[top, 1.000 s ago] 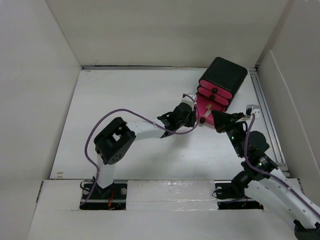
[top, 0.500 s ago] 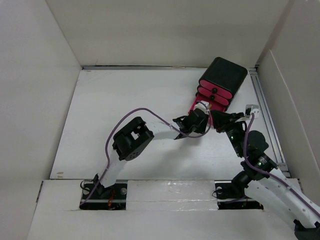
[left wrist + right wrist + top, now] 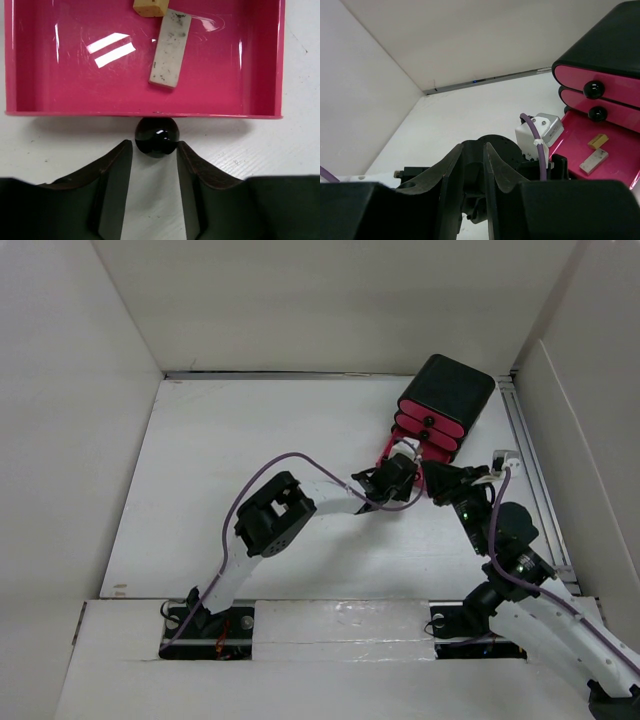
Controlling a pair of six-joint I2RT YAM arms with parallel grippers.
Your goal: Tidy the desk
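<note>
The white desk (image 3: 250, 440) carries a black box (image 3: 452, 388) with three pink drawers at the back right. Its bottom drawer (image 3: 75, 75) is pulled out and holds a grey-white eraser (image 3: 170, 47) and a small yellow piece (image 3: 149, 7). My left gripper (image 3: 398, 474) is open at the drawer front. In the left wrist view its fingertips (image 3: 125, 150) flank the drawer's black knob (image 3: 156, 136). My right gripper (image 3: 440, 480) hovers just right of the drawer, nearly shut and empty (image 3: 474, 147), facing the left wrist.
White panel walls (image 3: 90, 390) surround the desk. A metal rail (image 3: 530, 460) runs along the right edge. The two upper drawers (image 3: 600, 92) are closed. Both arms crowd the space in front of the box.
My left arm has stretched to the right, and its gripper has come up to the open drawer's knob. The right arm has not moved.
</note>
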